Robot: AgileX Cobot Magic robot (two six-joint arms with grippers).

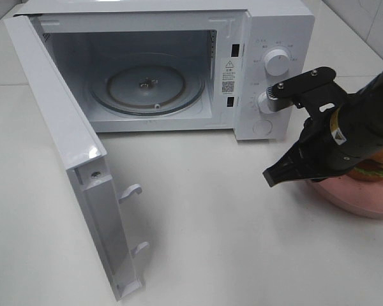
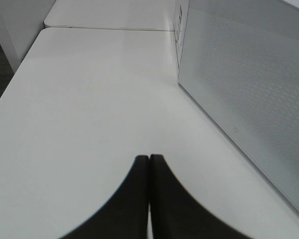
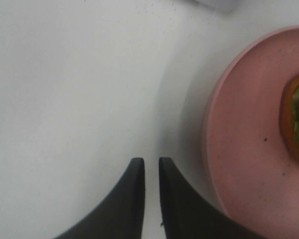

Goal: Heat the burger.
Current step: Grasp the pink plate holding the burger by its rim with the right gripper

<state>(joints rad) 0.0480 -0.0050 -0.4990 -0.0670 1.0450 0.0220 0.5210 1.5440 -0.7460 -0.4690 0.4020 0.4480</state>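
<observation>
**A:** Where is the burger (image 1: 378,168)?

**B:** On a pink plate (image 1: 356,199) on the right-hand part of the bench (image 1: 210,223), nearer the bench's front than the microwave (image 1: 274,35) is. The right arm crosses over it, so from above only a strip of bun and lettuce shows. The right wrist view catches just its edge: orange bun, green lettuce and a bit of yellow cheese.

**A:** And the right tool (image 1: 270,176)?

**B:** It sits just beside the plate's rim, on the side toward the middle of the bench, and points down at bare bench. Its fingers stand a narrow gap apart with nothing between them, so it is released and empty. It does not touch the plate.

**A:** The left tool (image 2: 149,158)?

**B:** Clenched. Its two dark fingers are pressed together with nothing in them, over bare bench. A pale dotted panel of the microwave rises close beside it. The high camera does not show that arm.

**A:** How does the microwave stand?

**B:** Toward the back of the bench. Its door (image 1: 57,127) is swung wide toward the bench's left side, with the latch hooks sticking out of its free edge. The cavity holds only the glass turntable (image 1: 147,89). The upper knob (image 1: 277,64) on the control panel is in plain sight, and the lower one is partly behind the right arm.
</observation>
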